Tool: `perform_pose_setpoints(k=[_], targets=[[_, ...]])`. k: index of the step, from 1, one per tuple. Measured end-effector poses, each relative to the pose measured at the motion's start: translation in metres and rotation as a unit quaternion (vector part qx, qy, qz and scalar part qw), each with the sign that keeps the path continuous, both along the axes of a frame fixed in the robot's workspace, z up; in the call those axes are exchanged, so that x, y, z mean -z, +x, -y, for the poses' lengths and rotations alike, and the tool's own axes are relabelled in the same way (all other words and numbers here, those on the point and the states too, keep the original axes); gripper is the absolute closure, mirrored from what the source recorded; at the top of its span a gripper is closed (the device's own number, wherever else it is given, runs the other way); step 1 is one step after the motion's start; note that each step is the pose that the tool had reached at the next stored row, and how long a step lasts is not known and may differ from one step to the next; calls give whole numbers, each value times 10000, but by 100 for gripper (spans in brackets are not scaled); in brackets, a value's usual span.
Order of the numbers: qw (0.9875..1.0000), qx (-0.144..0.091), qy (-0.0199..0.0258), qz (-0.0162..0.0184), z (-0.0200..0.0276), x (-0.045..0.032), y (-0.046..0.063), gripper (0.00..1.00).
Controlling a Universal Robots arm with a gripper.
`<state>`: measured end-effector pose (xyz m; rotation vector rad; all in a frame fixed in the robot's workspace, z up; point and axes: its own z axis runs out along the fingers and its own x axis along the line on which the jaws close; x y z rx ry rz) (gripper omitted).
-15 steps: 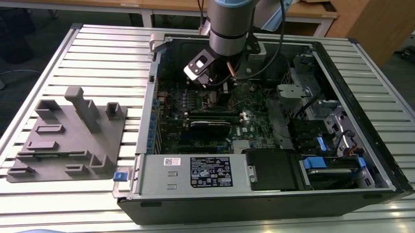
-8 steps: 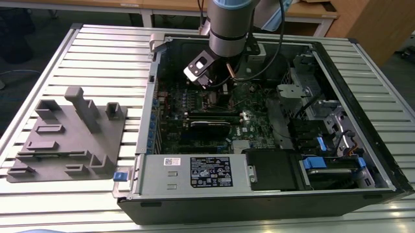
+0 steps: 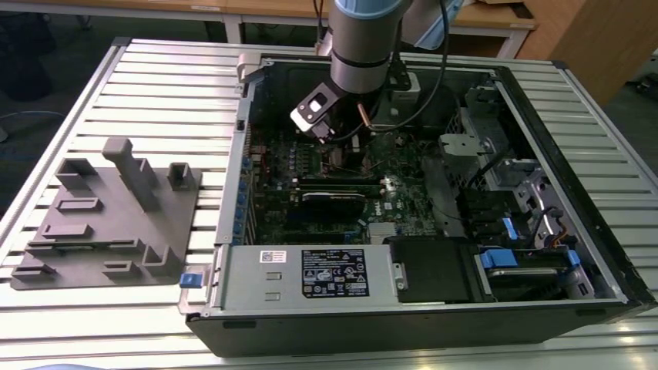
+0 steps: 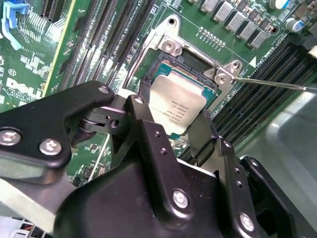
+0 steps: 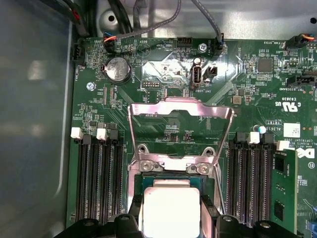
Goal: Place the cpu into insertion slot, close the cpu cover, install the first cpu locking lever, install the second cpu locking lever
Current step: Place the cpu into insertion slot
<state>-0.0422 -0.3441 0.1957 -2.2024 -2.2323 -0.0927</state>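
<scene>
Silver-grey cpu (image 4: 178,101), pinched by two opposite edges in the gripper (image 4: 173,118), hangs low over the insertion slot (image 4: 190,62) of the green motherboard (image 5: 247,79); whether it is seated is unclear. The cpu cover (image 5: 181,101) stands swung open beyond. Done well, the placing likely calls for a flat, square chip, edges matched, no sideways push.
</scene>
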Motion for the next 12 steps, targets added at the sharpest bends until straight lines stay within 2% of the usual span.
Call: perform_pose_setpoints(k=[12], targets=[[10000, 92, -10, 0, 15, 8, -16, 46]])
